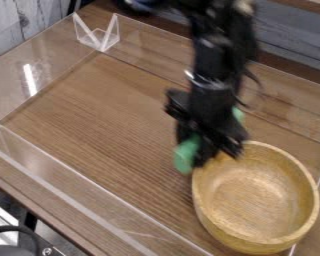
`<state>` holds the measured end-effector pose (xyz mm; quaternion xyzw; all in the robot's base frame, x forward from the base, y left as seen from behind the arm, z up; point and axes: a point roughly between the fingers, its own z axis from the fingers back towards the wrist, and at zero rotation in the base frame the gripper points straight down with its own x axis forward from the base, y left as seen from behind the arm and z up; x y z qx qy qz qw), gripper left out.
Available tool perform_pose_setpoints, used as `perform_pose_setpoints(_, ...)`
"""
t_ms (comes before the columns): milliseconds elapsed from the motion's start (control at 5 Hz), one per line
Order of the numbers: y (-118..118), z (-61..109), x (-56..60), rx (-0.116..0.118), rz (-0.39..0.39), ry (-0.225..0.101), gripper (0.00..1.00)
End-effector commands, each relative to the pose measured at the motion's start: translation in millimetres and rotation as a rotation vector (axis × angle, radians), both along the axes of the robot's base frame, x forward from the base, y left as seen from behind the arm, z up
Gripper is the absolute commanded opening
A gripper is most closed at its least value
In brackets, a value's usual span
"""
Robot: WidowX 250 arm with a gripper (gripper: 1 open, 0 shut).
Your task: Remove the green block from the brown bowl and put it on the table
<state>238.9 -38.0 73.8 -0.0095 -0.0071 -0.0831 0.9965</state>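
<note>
1. One green block point(187, 154), clamped in the jaws of the gripper point(200, 150); only its ends show, one at the lower left of the black fingers, a smaller one at the upper right. It's out of the bowl, just past the bowl's left rim, over bare table; can't tell if it touches the wood.
2. One gripper, black, pointing straight down, jaws closed on the green block. Frame is motion-blurred around it.
3. One brown bowl point(256, 237), round, thick tan rim, pale speckled inside, nothing visible in it. Sits at the table's near right corner, close to the right edge.
4. One arm point(224, 50), dark, coming down from the top edge of the view to the gripper.
5. One table point(109, 120), brown wood grain, running diagonally across the view. Left and middle parts are bare wood.
6. Clear acrylic walls point(27, 80) stand low along the table's edges; a corner piece point(96, 34) is visible at the far left corner.
7. Beyond the far left edge, a pale grey planked surface point(19, 20). Near left corner of the view shows dark floor, details unclear.
</note>
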Motion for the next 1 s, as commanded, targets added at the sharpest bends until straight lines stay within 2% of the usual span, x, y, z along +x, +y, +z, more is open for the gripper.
perform_pose_setpoints(0,41,12.1,6.5,0.006,0.022,-0.066,0.0)
perform_pose_setpoints(400,111,-4.1,1.1,0.026,0.052,-0.088,0.0)
perform_pose_setpoints(800,38,-6.7,11.9,-0.011,0.011,-0.089,0.0)
